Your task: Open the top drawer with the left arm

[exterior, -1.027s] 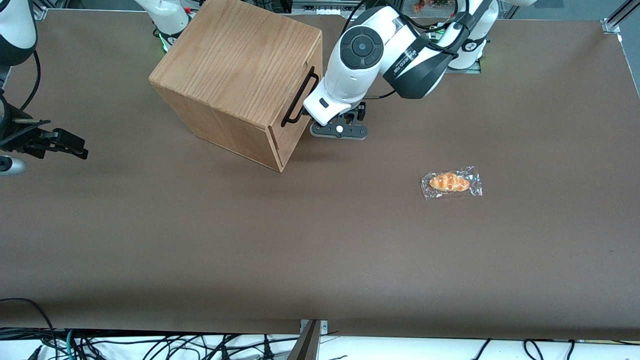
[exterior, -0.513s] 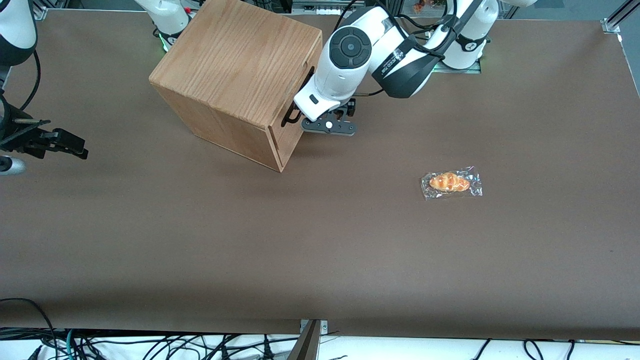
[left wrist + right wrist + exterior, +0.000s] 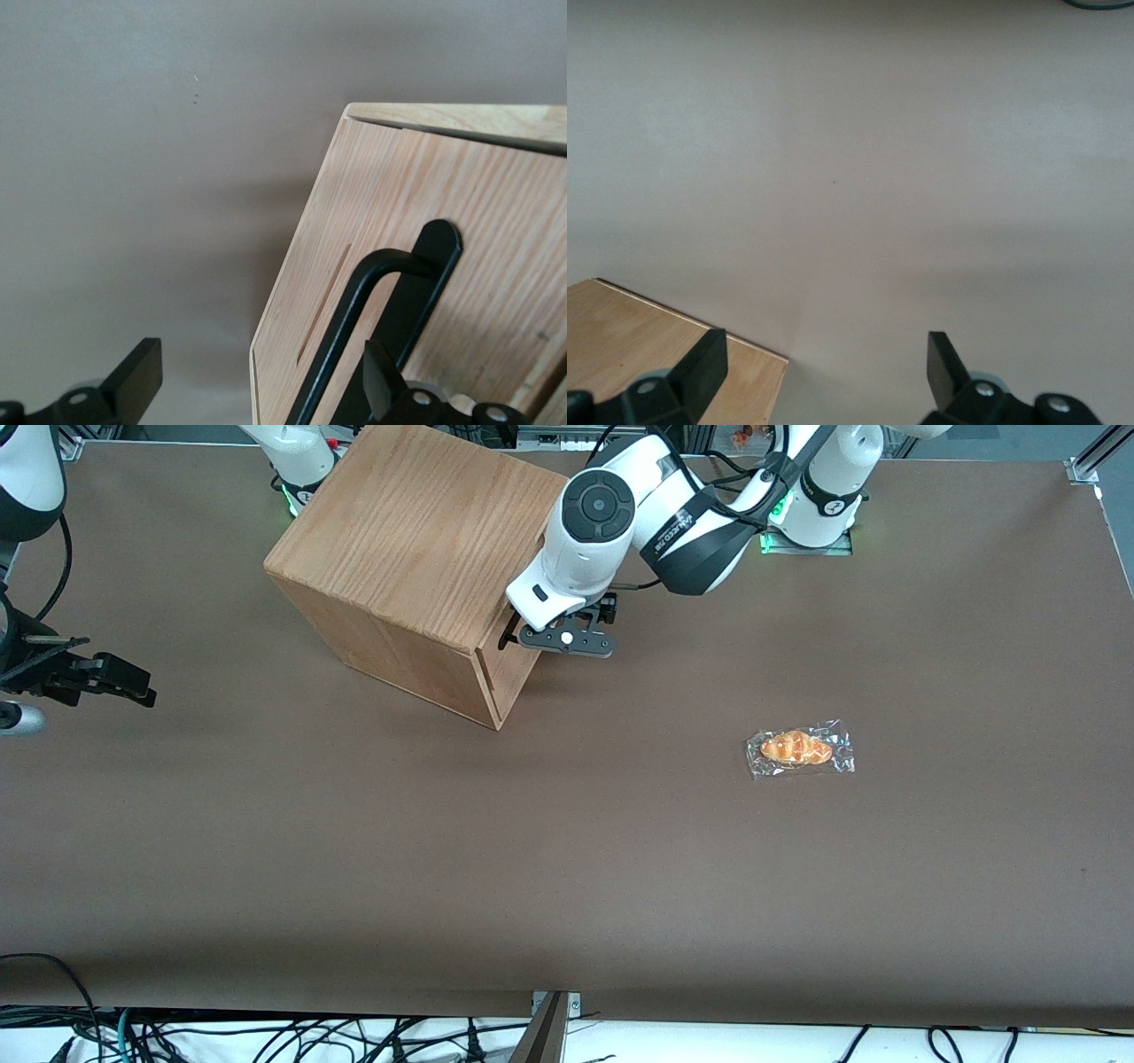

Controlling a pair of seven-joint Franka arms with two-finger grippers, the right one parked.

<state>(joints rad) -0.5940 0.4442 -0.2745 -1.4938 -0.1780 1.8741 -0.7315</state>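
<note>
Light oak with wavy darker grain on the cabinet (image 3: 416, 558); same pale wood on the top drawer (image 3: 461, 292), crossed by a black bar handle (image 3: 359, 332). White shell on the left arm (image 3: 620, 514), dark grey joint cap, black band with white lettering. Black gripper (image 3: 257, 385), fingers spread wide at the handle, on a grey bar with one white dot. Matte brown table (image 3: 567, 850). Golden-orange pastry (image 3: 797, 747) in clear shiny wrap.

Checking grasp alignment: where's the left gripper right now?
In the front view the left gripper sits against the oak cabinet's drawer-front face, at the top drawer's black bar handle. The wrist view shows its fingers open, one right by the handle.
</note>
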